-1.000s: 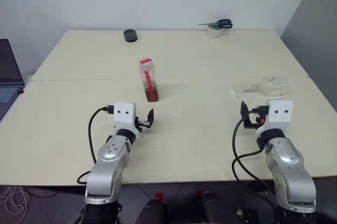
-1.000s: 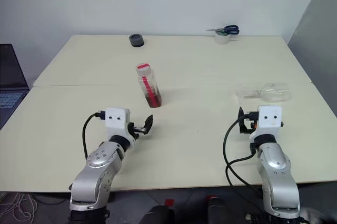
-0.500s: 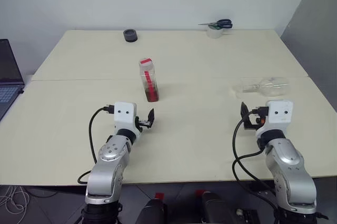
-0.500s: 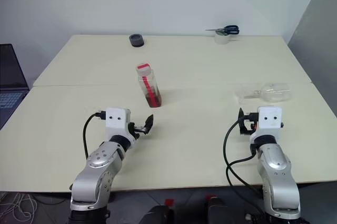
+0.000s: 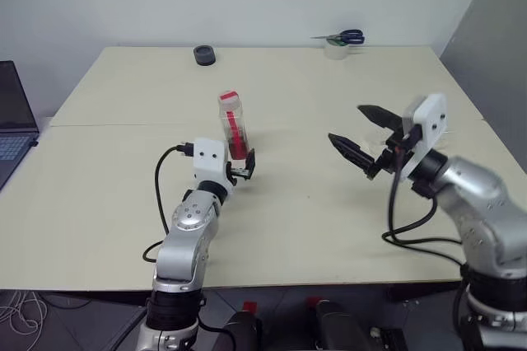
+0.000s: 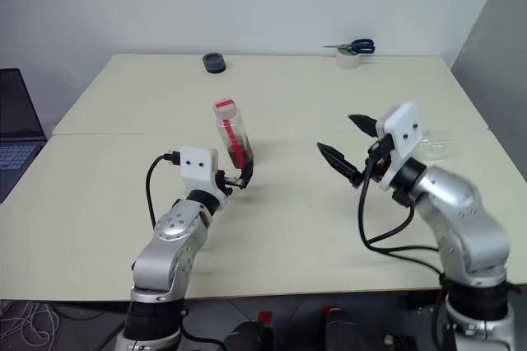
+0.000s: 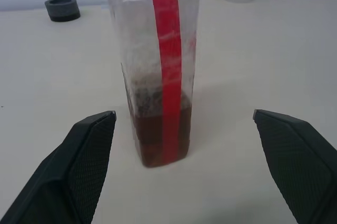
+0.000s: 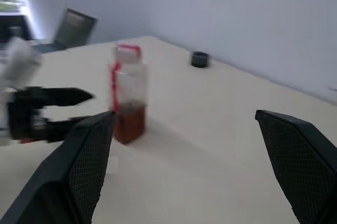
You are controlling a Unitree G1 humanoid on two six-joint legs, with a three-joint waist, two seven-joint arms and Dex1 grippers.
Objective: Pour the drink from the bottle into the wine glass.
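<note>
Bottle (image 5: 233, 125): light, thin plastic, slippery; I'd grip mid-body above the drink (image 7: 158, 134). Both jaws gape empty, left gripper (image 5: 244, 168) nearest.

We read the two head views as one high stereo pair, looking forward and down over the tabletop (image 5: 329, 219) to the far wall; each takes in both arms. The left wrist view sits low and very near the bottle (image 7: 158, 77), which stands upper centre, facing the far edge. The right wrist view looks across the tabletop from farther off, bottle left of centre, left hand (image 8: 68, 109) at left edge. All four share the bottle.
</note>
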